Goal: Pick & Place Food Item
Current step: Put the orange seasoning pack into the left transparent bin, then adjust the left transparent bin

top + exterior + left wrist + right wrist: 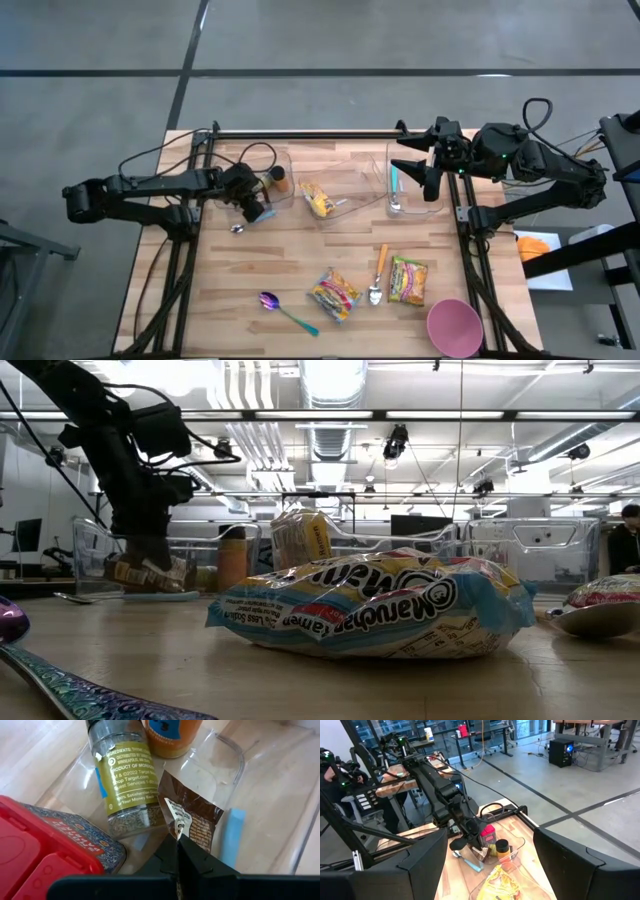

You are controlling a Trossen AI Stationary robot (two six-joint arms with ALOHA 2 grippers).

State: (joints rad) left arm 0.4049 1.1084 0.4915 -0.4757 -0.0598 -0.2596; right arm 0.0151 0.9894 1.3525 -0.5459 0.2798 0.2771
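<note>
My left gripper [254,206] is shut on a small brown food packet [192,817] at the near left corner of the left clear bin [283,160]. It also shows in the low view [145,572]. In that bin are a green-labelled spice jar [125,775], an orange bottle [170,737] and a red tin [45,850]. My right gripper [425,176] is open and empty above the right clear bin [440,205]. Its fingers stand wide apart in the right wrist view [490,865]. My left gripper pinches the packet's white-labelled edge [178,821] between its two shut fingers. The fingers come from above, slanting down. The packet hangs below them, low over the bin's corner [150,575]; I cannot tell whether its lower end rests on anything.
A blue-handled spoon [232,837] lies beside the left bin. The middle bin holds a yellow packet [318,198], the right bin a teal utensil [394,182]. On the near table lie a ramen packet [335,293], a green packet [408,280], two spoons [378,275] [287,309] and a pink bowl [455,326].
</note>
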